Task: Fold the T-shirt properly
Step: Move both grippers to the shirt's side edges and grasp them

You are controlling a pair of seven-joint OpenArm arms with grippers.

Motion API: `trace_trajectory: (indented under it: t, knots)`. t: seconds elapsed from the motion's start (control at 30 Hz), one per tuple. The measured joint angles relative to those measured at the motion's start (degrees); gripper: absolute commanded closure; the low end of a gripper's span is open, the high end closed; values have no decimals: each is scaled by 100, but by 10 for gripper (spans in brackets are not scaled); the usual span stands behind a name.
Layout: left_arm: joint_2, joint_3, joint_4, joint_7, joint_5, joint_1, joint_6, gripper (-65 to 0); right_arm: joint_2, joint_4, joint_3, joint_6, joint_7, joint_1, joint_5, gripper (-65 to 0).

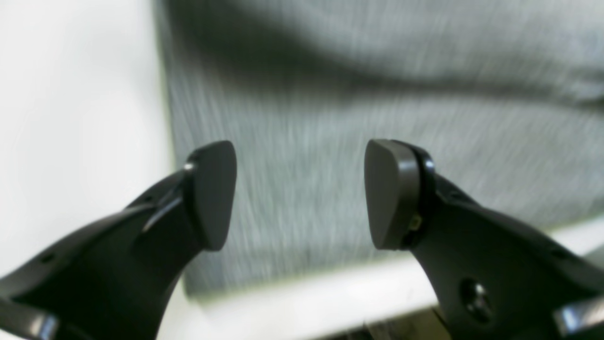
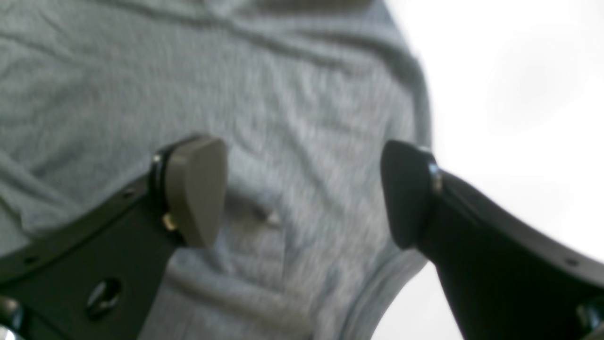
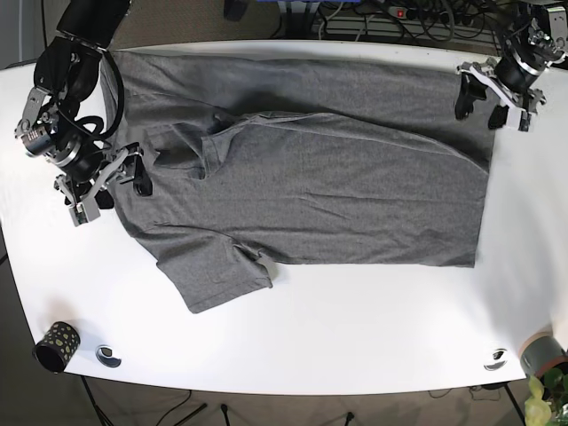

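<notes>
left claw (image 1: 300,193) gapes partway, right claw (image 2: 302,191) gapes wide: both over t-shirt (image 3: 302,177) edges.

A white table (image 3: 355,346) fills the room (evenly lit); cables (image 3: 390,18) tangle on the floor behind.
</notes>
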Motion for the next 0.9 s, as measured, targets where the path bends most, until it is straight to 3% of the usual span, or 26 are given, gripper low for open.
trace_trajectory:
  t: [0.23, 0.3, 0.43, 0.73, 0.9]
  knots:
    - [2, -22, 282, 66, 17, -702, -2, -397, 81, -970, -39, 2, 26, 868, -20, -488]
    - [-4, -22, 258, 111, 9, -1062, 9, -397, 109, -1338, -57, 2, 24, 1172, -299, -488]
    - [24, -24, 149, 846, 20, -1934, 20, -397, 129, -2262, -44, 63, 81, 1902, -997, -488]
    - [144, 2, -533, 1126, 680, -3056, 26, -397, 160, -4507, -46, 76, 1390, 2979, -2352, -488]
    - [175, 20, -960, 1099, 693, -3449, -2, -397, 173, -5307, -37, 101, 2087, 3147, -2931, -488]
